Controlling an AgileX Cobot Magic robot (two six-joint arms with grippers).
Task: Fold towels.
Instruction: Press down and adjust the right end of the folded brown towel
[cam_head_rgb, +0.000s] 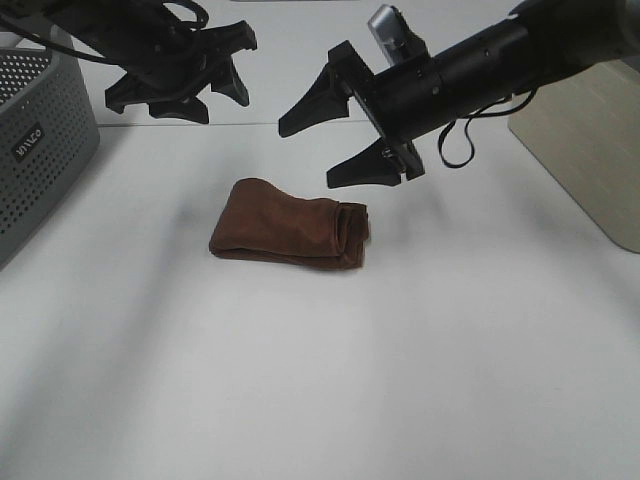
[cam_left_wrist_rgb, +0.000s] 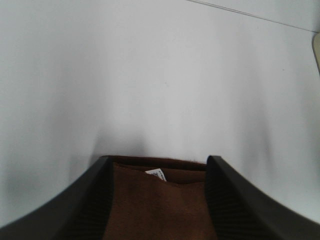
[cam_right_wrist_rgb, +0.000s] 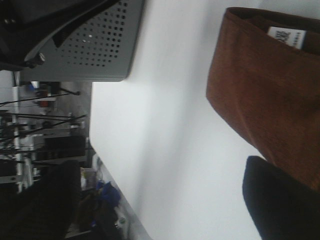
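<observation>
**A:** Where's the towel sitting right now?

**B:** The dark reddish-brown terry cloth towel (cam_head_rgb: 290, 237) lies folded into a compact bundle on the white table (cam_head_rgb: 320, 400), well apart from the grey perforated plastic basket (cam_head_rgb: 40, 140) and nearer the table's middle than the basket is. Its layered ends face away from the basket. In the wrist views a small white tag (cam_left_wrist_rgb: 156, 174) peeks out at one short edge.

**A:** And the grippers?

**B:** Neither holds anything. The left gripper (cam_head_rgb: 180, 98) hangs above the table on the basket's side of the towel, its black fingers (cam_left_wrist_rgb: 95, 200) parted, with the cloth showing between them in its wrist view. The right gripper (cam_head_rgb: 345, 125) hovers beyond the towel, on the side away from the basket, jaws spread wide and empty.

**A:** How would you expect it to handle?

**B:** Soft, light and limp, I'd judge. Terry pile should give good friction, so slipping is unlikely, but the layers could slide over each other or spring open if only the top one is pinched.

**A:** Where to take hold, then?

**B:** At a corner or edge, closing around every layer there. If another fold is wanted, I'd grip both corners of one short end, one per gripper.
</observation>
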